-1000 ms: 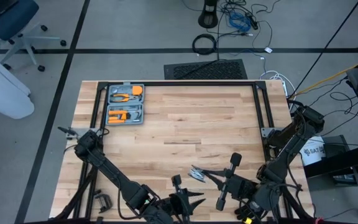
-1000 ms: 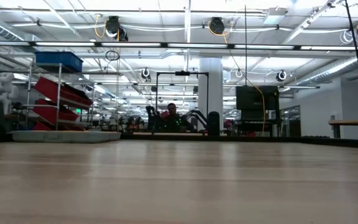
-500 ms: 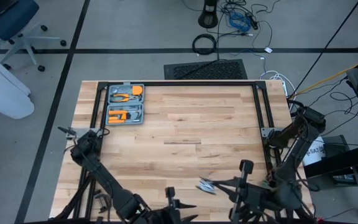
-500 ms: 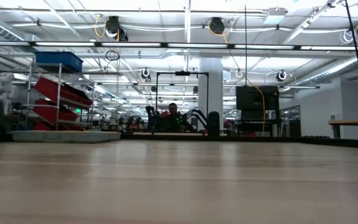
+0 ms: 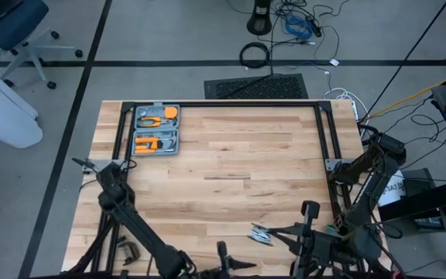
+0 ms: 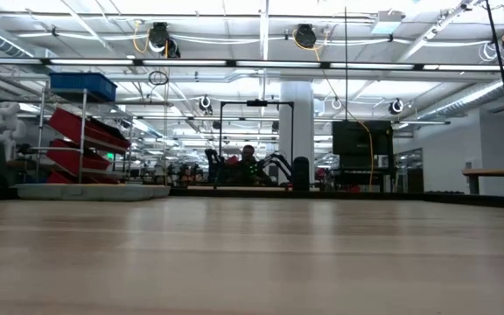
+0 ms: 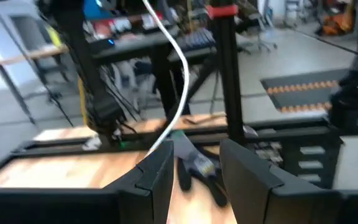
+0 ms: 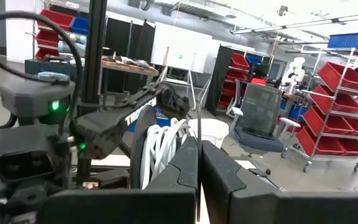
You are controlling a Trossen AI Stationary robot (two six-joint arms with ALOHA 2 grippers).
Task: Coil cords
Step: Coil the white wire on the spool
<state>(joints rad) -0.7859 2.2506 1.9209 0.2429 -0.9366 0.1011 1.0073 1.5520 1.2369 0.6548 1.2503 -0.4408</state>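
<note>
i see the tabletop (image 5: 231,155) with the grey tool case (image 5: 156,130) at its far left corner. both arms sit at the near edge: the right gripper (image 5: 273,232) has its jaws shut on the white cord (image 5: 260,233), and the left gripper (image 7: 194,171) has its jaws parted, holding nothing i can make out.

One bench (image 5: 231,155) carries one grey tool case (image 5: 156,130); two arms reach in, one holding up one coiled white cord.
</note>
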